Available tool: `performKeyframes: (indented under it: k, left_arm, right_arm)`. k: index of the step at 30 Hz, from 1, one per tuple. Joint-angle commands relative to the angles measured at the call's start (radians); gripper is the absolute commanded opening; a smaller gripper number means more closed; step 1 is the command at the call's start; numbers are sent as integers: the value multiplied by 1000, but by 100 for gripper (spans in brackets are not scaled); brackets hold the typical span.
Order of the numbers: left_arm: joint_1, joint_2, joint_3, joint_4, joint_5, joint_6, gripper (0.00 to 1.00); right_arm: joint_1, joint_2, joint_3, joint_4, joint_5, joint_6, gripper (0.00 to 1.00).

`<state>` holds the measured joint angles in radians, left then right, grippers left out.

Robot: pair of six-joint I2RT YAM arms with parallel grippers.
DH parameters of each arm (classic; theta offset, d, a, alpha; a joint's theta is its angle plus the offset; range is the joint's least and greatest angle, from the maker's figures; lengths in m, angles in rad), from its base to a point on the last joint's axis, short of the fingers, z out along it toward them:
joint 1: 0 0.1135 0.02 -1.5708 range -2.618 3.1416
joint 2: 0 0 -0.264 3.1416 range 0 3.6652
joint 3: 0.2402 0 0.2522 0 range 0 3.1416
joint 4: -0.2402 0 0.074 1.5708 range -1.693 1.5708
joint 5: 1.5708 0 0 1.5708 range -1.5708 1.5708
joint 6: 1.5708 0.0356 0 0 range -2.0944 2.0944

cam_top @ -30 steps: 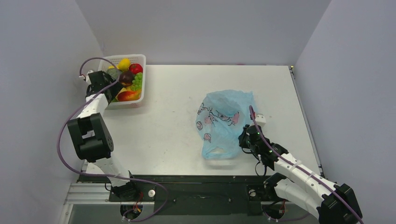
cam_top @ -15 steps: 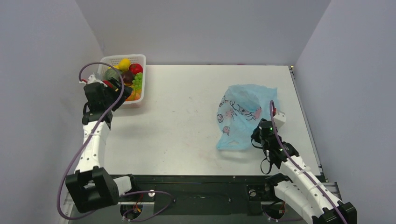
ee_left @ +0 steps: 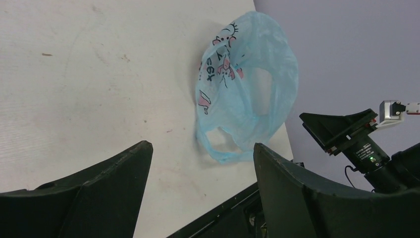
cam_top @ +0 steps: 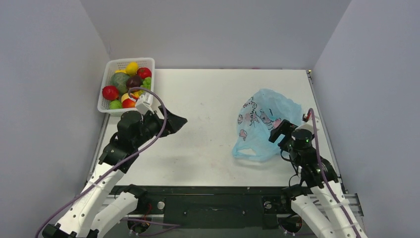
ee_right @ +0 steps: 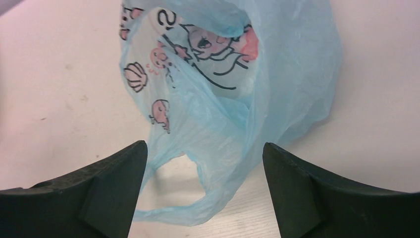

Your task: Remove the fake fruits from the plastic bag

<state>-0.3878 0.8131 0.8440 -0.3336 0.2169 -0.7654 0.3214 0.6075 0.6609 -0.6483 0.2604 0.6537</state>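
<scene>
You see the plastic bag lying limp on the right of the desk, loop handles toward you. Your right end effector hangs just beside it, spread and empty. Your left end effector, likewise spread, hovers well apart. The fake fruits sit in the white basket, far-left corner.

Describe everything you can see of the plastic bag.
The plastic bag is thin, crinkled and translucent light blue, printed with pink-and-white figures, shells and dark writing. It lies slumped on the right side of the table, its mouth gaping and one loop handle flat on the near side. No fruit can be made out through it. The open right gripper is close by the handle without gripping it; only the table seems to touch it.
</scene>
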Motion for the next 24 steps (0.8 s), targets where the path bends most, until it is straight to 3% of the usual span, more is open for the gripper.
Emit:
performKeyframes:
  k: [1, 4, 14, 24]
  left_arm:
    - [-70, -73, 57, -36, -68, -32, 72]
    - [-87, -129, 114, -64, -83, -21, 72]
    - [-88, -303, 212, -118, -200, 54, 73]
    - [-88, -349, 248, -186, -265, 87, 75]
  right_arm:
    - [-1, -114, 127, -102, -78, -56, 83]
    - [-1, -185, 205, -148, -93, -101, 83]
    - [0, -284, 463, -244, 60, -198, 86]
    - [-2, -328, 430, -259, 161, -189, 87]
